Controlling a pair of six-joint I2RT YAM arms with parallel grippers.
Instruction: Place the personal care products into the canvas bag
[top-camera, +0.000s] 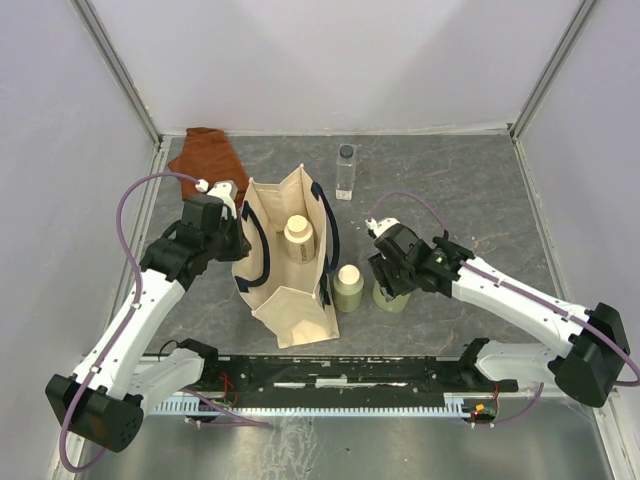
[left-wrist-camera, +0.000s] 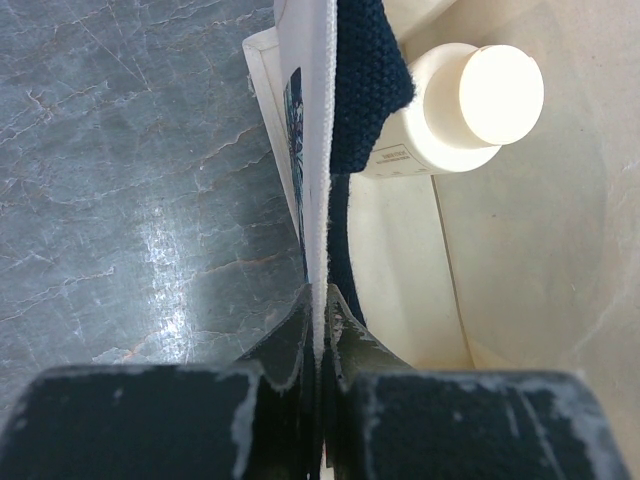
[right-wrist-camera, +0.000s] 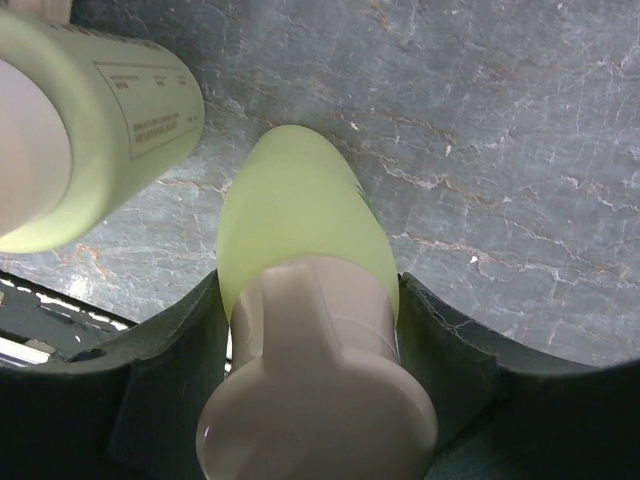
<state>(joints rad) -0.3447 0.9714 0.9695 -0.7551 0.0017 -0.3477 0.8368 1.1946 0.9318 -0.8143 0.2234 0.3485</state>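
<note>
The canvas bag (top-camera: 285, 285) stands open at the table's middle, with the cream bottle (top-camera: 298, 236) upright inside it. My left gripper (top-camera: 236, 234) is shut on the bag's left rim; in the left wrist view the gripper (left-wrist-camera: 322, 310) pinches the canvas edge (left-wrist-camera: 318, 150) beside a navy handle (left-wrist-camera: 368, 80), with the cream bottle (left-wrist-camera: 470, 105) beyond. My right gripper (top-camera: 390, 276) is shut on a pale green bottle (right-wrist-camera: 305, 230), whose base shows on the table (top-camera: 393, 300). The second pale green bottle (top-camera: 348, 288) stands just right of the bag and also shows in the right wrist view (right-wrist-camera: 90, 120). The slim clear bottle (top-camera: 346, 172) stands at the back.
A rust-brown cloth (top-camera: 205, 155) lies at the back left corner. Grey walls enclose the table on three sides. A black rail (top-camera: 330, 372) runs along the near edge.
</note>
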